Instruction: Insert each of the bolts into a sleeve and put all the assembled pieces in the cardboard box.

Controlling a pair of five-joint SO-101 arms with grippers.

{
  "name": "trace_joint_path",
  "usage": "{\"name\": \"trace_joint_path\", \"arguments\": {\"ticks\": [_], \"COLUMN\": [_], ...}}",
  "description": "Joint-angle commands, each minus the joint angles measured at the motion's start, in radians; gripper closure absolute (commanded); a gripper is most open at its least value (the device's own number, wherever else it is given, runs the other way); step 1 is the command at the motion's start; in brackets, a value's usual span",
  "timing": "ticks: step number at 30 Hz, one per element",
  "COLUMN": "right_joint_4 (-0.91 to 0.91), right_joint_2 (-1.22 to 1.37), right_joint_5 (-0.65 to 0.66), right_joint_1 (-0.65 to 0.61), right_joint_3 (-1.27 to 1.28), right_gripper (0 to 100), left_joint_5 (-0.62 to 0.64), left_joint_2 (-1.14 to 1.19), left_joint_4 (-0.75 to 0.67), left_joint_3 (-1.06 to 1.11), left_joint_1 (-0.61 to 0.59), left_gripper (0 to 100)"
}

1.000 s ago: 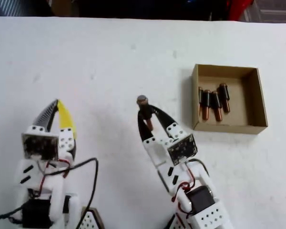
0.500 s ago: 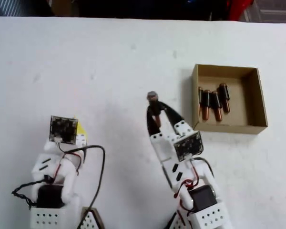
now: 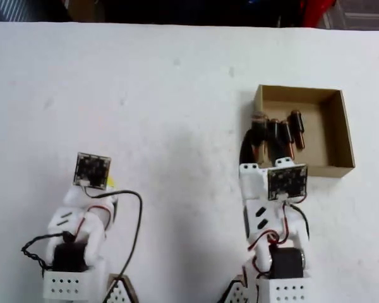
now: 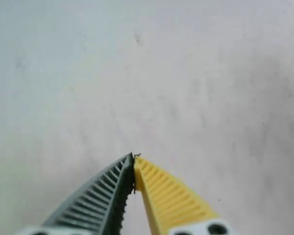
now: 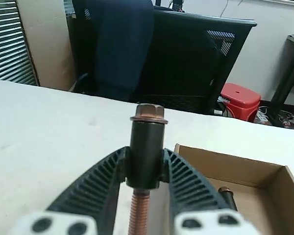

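Observation:
My right gripper [image 5: 144, 169] is shut on an assembled bolt and sleeve [image 5: 146, 147], held upright with the copper bolt head on top and the thread hanging below. From above, that gripper [image 3: 260, 140] sits at the left wall of the cardboard box [image 3: 341, 129], and the held piece [image 3: 259, 123] is over the box's left edge. Several assembled pieces [image 3: 284, 136] lie side by side inside the box. My left gripper [image 4: 133, 164] is shut with nothing in it, its grey and yellow fingers meeting over bare table; its arm [image 3: 82, 208] is pulled back at the front left.
The white table [image 3: 145, 82] stretches wide to the left of and behind the box. A dark office chair [image 5: 186, 54] and a red stool [image 5: 240, 100] stand beyond the table's far edge.
My right gripper has swung right with the assembled piece, from the middle of the table to the box's left wall. The left arm has drawn back and folded up.

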Motion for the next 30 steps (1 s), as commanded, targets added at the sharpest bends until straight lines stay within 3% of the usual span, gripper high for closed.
{"name": "trace_joint_path", "arguments": {"ticks": [1, 6, 16, 30], "right_joint_4": [0.048, 0.108, 0.139, 0.171], "right_joint_2": [-0.013, -0.013, 0.045, 0.808], "right_joint_5": [0.017, 0.109, 0.115, 0.114], "right_joint_1": [0.012, 0.016, 0.139, 0.188], "right_joint_3": [-0.114, -0.186, -0.298, -0.732], "right_gripper": [98.1, 98.1, 98.1, 98.1], "left_joint_5": [0.002, 0.002, 0.002, -0.006], "left_joint_2": [-0.010, -0.010, -0.010, -0.008], "left_joint_4": [0.041, 0.120, 0.236, 0.308], "left_joint_3": [-0.002, -0.002, -0.002, -0.002], "left_joint_1": [-0.001, -0.001, -0.007, -0.005], "left_gripper": [98, 98, 98, 98]}}
